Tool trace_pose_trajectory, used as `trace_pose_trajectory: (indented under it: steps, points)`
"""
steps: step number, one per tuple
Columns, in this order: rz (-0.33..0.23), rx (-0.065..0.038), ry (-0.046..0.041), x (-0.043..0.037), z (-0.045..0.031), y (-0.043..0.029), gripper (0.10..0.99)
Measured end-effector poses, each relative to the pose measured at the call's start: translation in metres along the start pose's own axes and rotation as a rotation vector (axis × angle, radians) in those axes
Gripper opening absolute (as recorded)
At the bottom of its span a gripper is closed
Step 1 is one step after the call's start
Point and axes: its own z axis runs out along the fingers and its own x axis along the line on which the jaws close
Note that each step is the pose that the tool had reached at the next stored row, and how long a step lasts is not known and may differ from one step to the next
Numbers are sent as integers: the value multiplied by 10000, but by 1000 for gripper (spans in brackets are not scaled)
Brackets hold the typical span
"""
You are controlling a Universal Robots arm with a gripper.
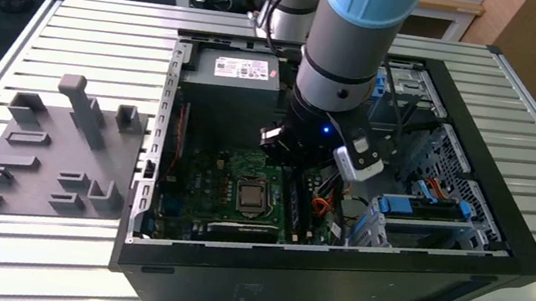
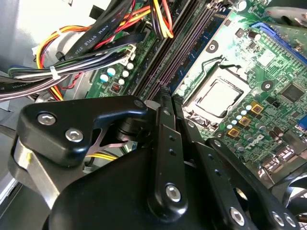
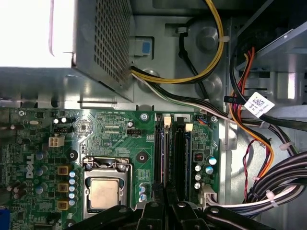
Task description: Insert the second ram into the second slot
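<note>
The gripper [image 3: 166, 205] is clenched, fingertips pressed together over the motherboard's [image 3: 115, 129] memory slots. The second ram [image 3: 163, 158], seemingly a thin bluish strip, stands edge-on directly beneath them.

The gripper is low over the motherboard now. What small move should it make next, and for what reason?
Probably a slow, straight push down. The gripper stands directly over the memory slots, in line with them, beside the processor socket. I cannot tell whether the second ram is fully seated, so a gentle move seems safest.
</note>
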Motion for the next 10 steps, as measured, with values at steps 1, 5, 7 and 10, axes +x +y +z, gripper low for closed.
trace_pose_trajectory:
  steps: [1, 5, 7, 10]
  points:
    - [0, 2, 8, -6, 1, 0, 137]
    - [1, 2, 28, -17, 15, 0, 137]
    - [2, 2, 30, -17, 21, -1, 137]
    - [1, 2, 32, -18, 33, -1, 137]
